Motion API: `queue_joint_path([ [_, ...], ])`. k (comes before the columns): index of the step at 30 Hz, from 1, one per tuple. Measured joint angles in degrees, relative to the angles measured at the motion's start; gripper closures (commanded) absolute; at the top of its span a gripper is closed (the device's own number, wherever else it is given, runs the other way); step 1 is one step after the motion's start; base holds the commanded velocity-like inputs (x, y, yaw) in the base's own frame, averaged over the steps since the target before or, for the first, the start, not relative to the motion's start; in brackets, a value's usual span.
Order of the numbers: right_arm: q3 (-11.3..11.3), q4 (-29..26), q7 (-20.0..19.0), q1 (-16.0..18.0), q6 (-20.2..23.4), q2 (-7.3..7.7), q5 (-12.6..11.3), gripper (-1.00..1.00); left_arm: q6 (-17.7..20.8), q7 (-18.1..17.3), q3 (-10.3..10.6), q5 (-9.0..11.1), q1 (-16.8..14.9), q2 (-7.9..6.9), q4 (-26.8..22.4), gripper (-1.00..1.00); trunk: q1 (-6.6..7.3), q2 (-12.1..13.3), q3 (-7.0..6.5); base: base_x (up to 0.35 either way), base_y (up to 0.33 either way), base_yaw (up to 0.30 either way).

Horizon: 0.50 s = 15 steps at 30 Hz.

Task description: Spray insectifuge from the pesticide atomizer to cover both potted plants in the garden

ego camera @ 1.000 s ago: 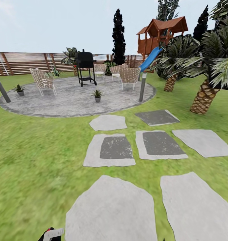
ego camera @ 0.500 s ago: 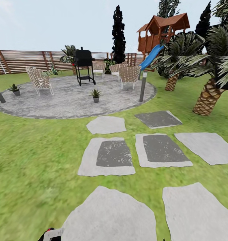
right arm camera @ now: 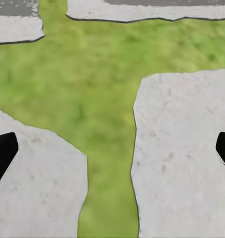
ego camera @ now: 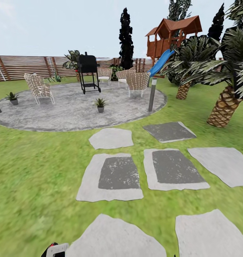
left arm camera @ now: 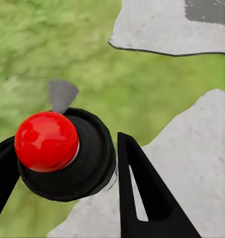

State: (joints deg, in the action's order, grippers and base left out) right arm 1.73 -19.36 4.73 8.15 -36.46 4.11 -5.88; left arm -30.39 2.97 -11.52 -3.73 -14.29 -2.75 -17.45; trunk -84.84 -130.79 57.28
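Two potted plants stand far ahead on the round grey stone patio (ego camera: 68,114): one (ego camera: 100,105) near its middle, the other (ego camera: 12,97) at its left edge. The pesticide atomizer (left arm camera: 90,158) appears end-on in the left wrist view as a round black body with a red knob and a grey spout. My left gripper (left arm camera: 62,148) is shut on it, one black finger on each side. Its top (ego camera: 55,249) pokes into the head view's bottom edge. My right gripper (right arm camera: 112,148) hangs open over grass and paving, nothing between its fingers.
Grey stepping stones (ego camera: 118,173) cross the lawn toward the patio. On the patio are a black grill (ego camera: 88,71) and wicker chairs (ego camera: 37,87); a grey bollard post (ego camera: 152,94) stands at its right edge. Palms (ego camera: 225,107) and a playhouse (ego camera: 173,34) stand to the right, a slat fence (ego camera: 21,67) behind.
The whole head view has shifted: stepping stones slid down the picture and the patio drifted left, so the camera has moved forward. The atomizer stays in the left gripper.
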Motion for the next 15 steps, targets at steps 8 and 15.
queue_joint_path([
  [8,0.0,0.0,0.0,0.0,0.0,0.00,0.0,-1.00,0.0,0.0,0.0,0.0,0.0,0.00,0.0,1.00,0.00,0.0,0.00,0.338,-0.080,0.000],
  [15,0.0,0.0,0.0,0.0,0.0,0.00,0.0,-1.00,0.0,0.0,0.0,0.0,0.0,-0.01,0.0,1.00,0.00,0.0,0.00,0.338,-0.080,0.000],
])
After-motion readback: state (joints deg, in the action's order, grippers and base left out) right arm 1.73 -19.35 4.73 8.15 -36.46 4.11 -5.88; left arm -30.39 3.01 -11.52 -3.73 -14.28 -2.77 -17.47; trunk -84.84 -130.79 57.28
